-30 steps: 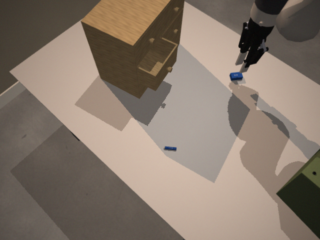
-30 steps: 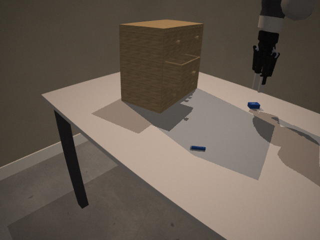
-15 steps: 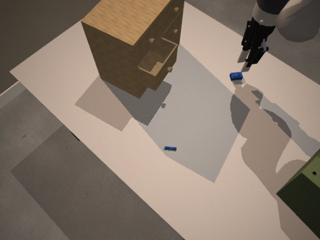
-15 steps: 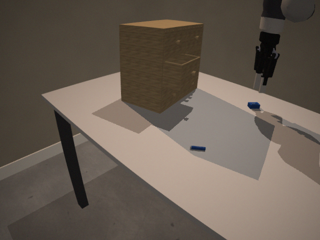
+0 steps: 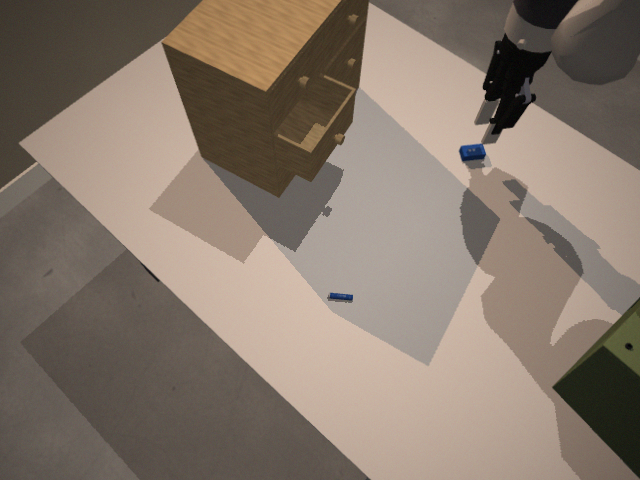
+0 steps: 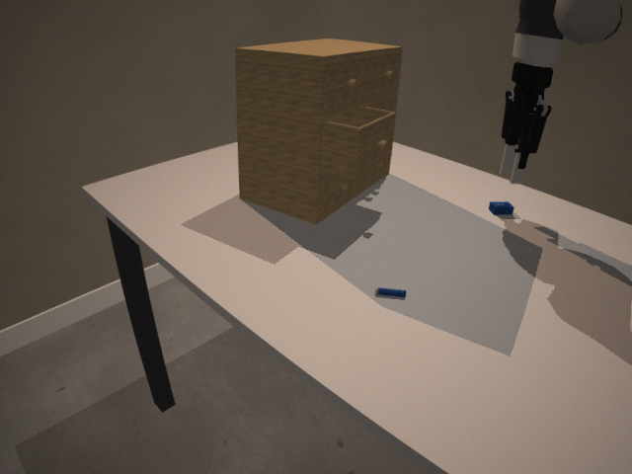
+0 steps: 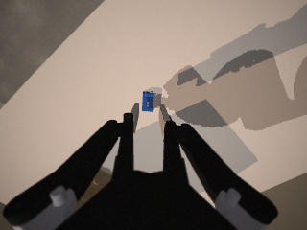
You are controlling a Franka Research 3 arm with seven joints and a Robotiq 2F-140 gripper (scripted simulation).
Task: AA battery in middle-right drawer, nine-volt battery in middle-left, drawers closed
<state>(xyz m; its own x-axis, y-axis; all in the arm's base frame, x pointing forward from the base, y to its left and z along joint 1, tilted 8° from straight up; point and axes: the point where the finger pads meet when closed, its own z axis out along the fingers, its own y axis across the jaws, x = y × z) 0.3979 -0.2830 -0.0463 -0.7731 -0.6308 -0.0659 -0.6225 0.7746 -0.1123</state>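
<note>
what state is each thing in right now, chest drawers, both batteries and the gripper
small chest: upright on the table
left drawer of the middle row: pulled out, nothing seen inside
other drawers: pushed in
nine-volt battery: lying on the table, not gripped
AA battery: lying on its side
gripper: above the nine-volt battery, fingers narrowly apart, holding nothing

So the small chest (image 5: pixel 258 46) sits on the table (image 5: pixel 361 413) at the far left, one middle-row drawer (image 5: pixel 315 121) pulled out. The AA battery (image 5: pixel 340 296) lies near, in front of it. The nine-volt battery (image 5: pixel 472 151) lies far right, with the gripper (image 5: pixel 486 126) just above it, holding nothing.
</note>
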